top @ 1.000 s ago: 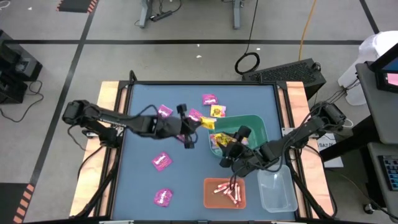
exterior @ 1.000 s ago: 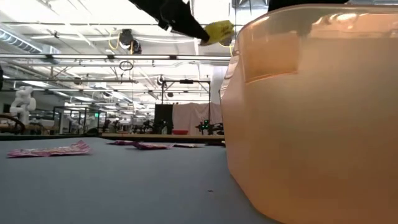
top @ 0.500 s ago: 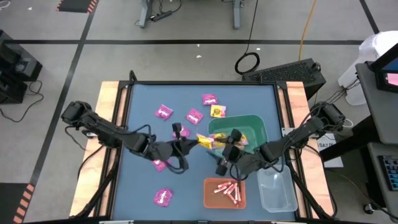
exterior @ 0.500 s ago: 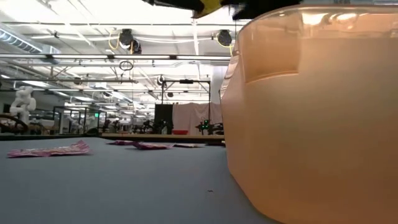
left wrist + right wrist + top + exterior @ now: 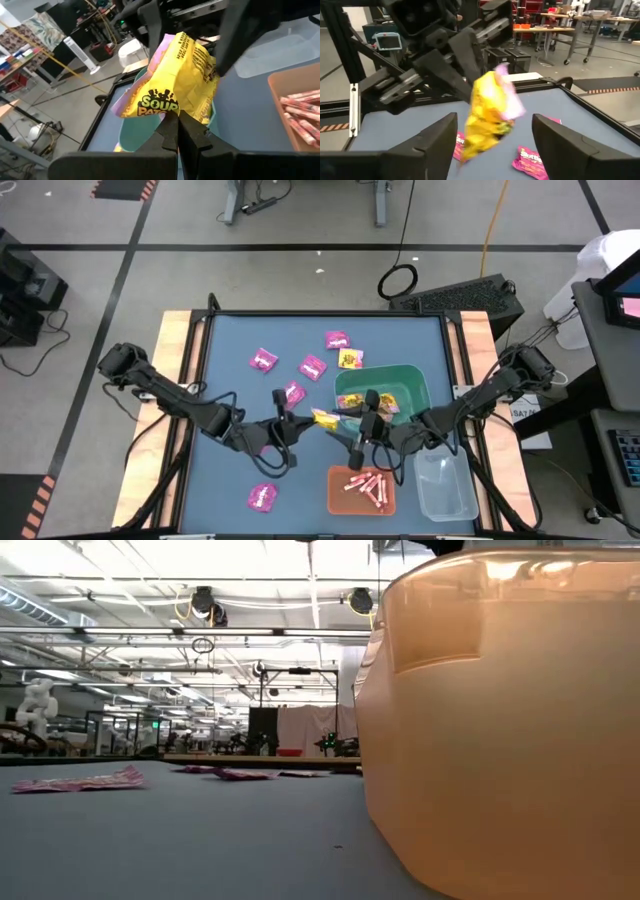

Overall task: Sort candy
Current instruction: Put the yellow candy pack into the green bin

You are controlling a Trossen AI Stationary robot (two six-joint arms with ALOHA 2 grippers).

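Glossy crinkled yellow packet (image 5: 172,82) in matt dark plastic-looking fingers (image 5: 172,135), smooth matt blue table (image 5: 230,340) with pale wood side strips, translucent orange plastic bin (image 5: 500,720), shiny green bin (image 5: 415,385) at three o'clock, clear plastic bin (image 5: 447,490), glossy magenta packets (image 5: 263,360)

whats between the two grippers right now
A yellow packet, pinched by the shut left gripper and hanging between the open right gripper's fingers; the left wrist view shows it best.
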